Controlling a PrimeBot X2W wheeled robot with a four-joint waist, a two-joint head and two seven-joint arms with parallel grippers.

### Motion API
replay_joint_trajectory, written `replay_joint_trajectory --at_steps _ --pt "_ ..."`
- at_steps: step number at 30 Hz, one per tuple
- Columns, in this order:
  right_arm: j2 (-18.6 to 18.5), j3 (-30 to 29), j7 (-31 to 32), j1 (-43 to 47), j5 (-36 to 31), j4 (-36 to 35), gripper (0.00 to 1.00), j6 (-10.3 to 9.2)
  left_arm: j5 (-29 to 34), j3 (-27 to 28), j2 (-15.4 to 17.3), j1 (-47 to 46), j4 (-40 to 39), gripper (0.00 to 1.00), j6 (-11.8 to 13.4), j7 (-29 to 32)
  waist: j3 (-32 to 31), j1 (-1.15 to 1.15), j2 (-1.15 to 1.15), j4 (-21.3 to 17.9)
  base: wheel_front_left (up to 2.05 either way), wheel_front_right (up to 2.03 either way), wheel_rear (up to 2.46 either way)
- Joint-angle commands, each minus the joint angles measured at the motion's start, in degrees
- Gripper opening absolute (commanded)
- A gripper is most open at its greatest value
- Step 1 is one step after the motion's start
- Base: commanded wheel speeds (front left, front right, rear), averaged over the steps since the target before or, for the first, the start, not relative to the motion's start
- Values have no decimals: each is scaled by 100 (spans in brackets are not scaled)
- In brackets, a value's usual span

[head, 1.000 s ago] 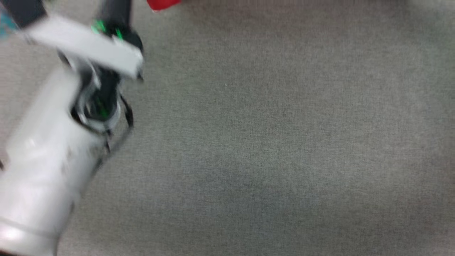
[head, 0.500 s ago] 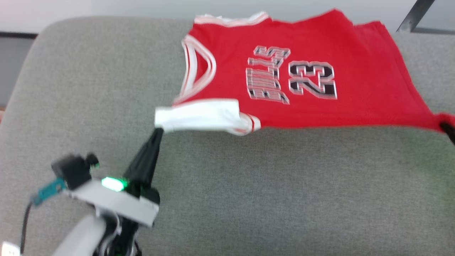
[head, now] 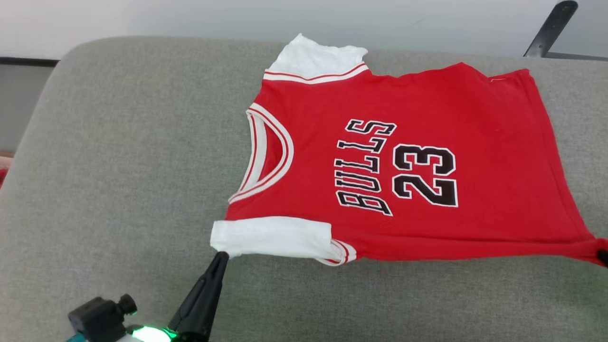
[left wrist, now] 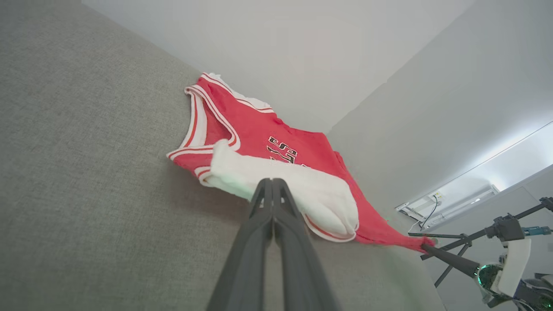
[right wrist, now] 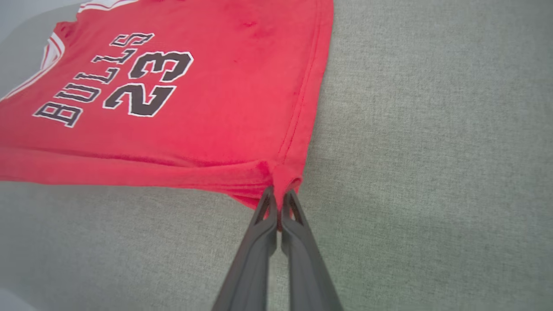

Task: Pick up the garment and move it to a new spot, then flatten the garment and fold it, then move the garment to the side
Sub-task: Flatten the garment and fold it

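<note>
Since half a second ago the head camera has shifted, so the whole scene sits lower and sharper in its view, while both pincers keep their hold on the same two corners. At the near edge the left gripper (head: 221, 257) has its two dark fingers pressed together on the free corner of the near sleeve (head: 270, 236), the white cloth bulging just beyond the tips in the left wrist view. Across from it the right gripper (right wrist: 279, 195) pinches the hem corner (right wrist: 283, 175), which bunches into a small fold between its fingers. Between them the near side of the garment (head: 380, 142) is drawn out in a fairly straight line and, judging by the shadow beneath it, may hang just clear of the grey cushion (head: 118, 142), though the angle makes that hard to be sure of. Farther out the red body lies spread on the cushion with the print (head: 399, 166) facing up, and the far sleeve (head: 316, 57) rests near the cushion's back edge. This looks like the flattening step, with the shirt already at its spot. Next, the near edge should be lowered with the tension kept even, so no wrinkle forms, before either grip lets go for the fold.
</note>
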Motion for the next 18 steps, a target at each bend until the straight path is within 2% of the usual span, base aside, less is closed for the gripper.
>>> replay_joint_trajectory --at_steps 1,5,9,13,14,16,18 --pt "95 -153 81 97 -83 -166 0 -7 50 43 50 23 -138 0 57 19 54 0 0 13 0 0 0" --pt "360 -384 360 132 -185 -464 0 -7 152 68 183 -203 -201 0 69 127 149 0 0 23 0 0 0" --pt "505 -440 556 -182 -215 -404 0 -7 271 -5 191 -787 128 0 -125 319 305 0 0 81 0 0 0" --pt "489 -325 699 -792 -297 -170 0 -7 199 7 50 -1580 692 0 -452 435 545 0 0 91 0 0 0" --pt "489 -325 699 -792 -297 -170 0 -7 199 7 50 -1580 692 0 -452 435 545 0 0 91 0 0 0" --pt "476 -231 735 -1143 -352 12 0 -7 -27 118 -123 -1952 1056 0 -672 405 654 0 0 107 0 0 0" --pt "469 -94 760 -1503 -403 212 0 -7 -20 164 -131 -2366 1473 0 -813 443 779 0 0 110 0 0 0"
